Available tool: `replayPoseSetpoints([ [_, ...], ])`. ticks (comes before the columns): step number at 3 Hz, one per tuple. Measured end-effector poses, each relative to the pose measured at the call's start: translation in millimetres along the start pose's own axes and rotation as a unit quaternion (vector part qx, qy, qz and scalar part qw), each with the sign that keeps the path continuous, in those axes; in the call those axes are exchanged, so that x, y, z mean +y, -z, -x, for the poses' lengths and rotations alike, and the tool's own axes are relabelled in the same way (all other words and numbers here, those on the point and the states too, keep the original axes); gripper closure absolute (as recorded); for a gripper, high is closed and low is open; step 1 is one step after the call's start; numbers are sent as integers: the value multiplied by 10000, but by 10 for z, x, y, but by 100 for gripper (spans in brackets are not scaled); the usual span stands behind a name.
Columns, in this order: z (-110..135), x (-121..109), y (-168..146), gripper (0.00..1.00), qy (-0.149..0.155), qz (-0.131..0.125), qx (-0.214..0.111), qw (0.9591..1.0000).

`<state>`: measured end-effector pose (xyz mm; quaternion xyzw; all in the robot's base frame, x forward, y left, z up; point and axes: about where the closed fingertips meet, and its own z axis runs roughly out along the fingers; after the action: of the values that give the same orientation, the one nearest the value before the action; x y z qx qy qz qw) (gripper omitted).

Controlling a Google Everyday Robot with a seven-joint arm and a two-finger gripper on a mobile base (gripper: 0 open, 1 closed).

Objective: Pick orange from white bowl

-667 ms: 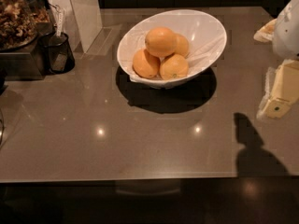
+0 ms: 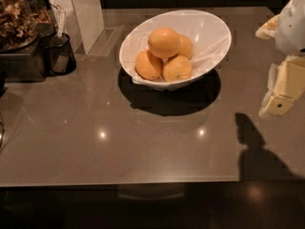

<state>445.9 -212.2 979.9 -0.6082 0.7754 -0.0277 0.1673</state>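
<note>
The white bowl (image 2: pixel 209 37) with a slanted rim stands at the back middle of the grey-brown counter. It holds four oranges in a pile. The biggest orange (image 2: pixel 163 42) lies on top of the pile. Two smaller ones sit in front (image 2: pixel 148 65) (image 2: pixel 177 68) and one behind at the right (image 2: pixel 186 46). My gripper (image 2: pixel 280 92) is at the right edge of the view, above the counter, well to the right of the bowl and apart from it. It holds nothing that I can see.
A small black cup (image 2: pixel 59 55) stands at the back left beside a dark box and a container of brown snacks (image 2: pixel 16 15). A white pillar (image 2: pixel 86 13) stands behind them. The counter's front edge (image 2: pixel 119 182) runs along the bottom.
</note>
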Motion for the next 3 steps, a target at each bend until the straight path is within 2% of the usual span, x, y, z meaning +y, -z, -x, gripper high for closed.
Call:
replayPoseSetpoints([
  [1,312,-214,-54,0,360,93,-297,9989],
  [2,844,-500,-123,0,858,273,-779,9929],
  [3,1265,-682,-160,0,1193,353,-1096,9862],
])
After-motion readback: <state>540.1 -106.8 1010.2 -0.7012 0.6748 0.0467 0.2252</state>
